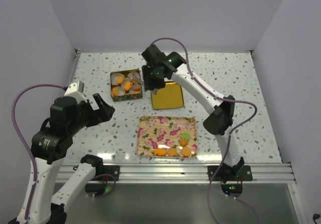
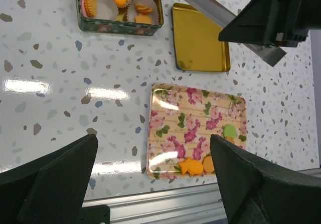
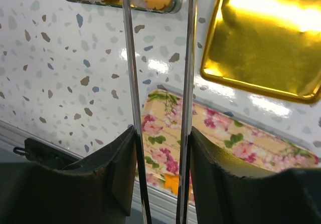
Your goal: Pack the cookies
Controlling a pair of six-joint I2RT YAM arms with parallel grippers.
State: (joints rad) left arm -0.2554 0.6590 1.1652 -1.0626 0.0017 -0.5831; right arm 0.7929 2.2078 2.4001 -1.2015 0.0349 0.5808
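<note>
From above, the cookies (image 1: 173, 151) sit in two places on the speckled table (image 1: 230, 78). A short row lies along the 6 o'clock edge of the floral tray (image 1: 155, 129), with a pale green one just above it. The others fill white paper cups (image 1: 133, 76) in the tin (image 1: 114, 97), at 11 o'clock from the tray. The gold lid (image 1: 168, 96) lies flat at 3 o'clock of the tin, close beside it. The right claw (image 1: 153, 81) hangs over the tin's 3 o'clock side. The left claw (image 1: 102, 107) is released and hovers at 9 o'clock of the tray, well apart from it. In the left wrist view the left claw (image 2: 154, 144) has its fingers (image 2: 55, 176) spread wide over bare table. A green cookie and orange ones (image 2: 191, 167) lie near the tray's lower right corner, and the tin (image 2: 120, 26) and lid (image 2: 200, 38) are at 12 o'clock. In the right wrist view the right claw (image 3: 160, 144) is clenched on a pair of metal tongs (image 3: 131, 83). The two blades run parallel, slightly apart, toward the tin (image 3: 120, 4) at 12 o'clock. Their tips leave the view. The lid (image 3: 266, 38) is at 2 o'clock, and the tray (image 3: 230, 139) lies below the blades.
</note>
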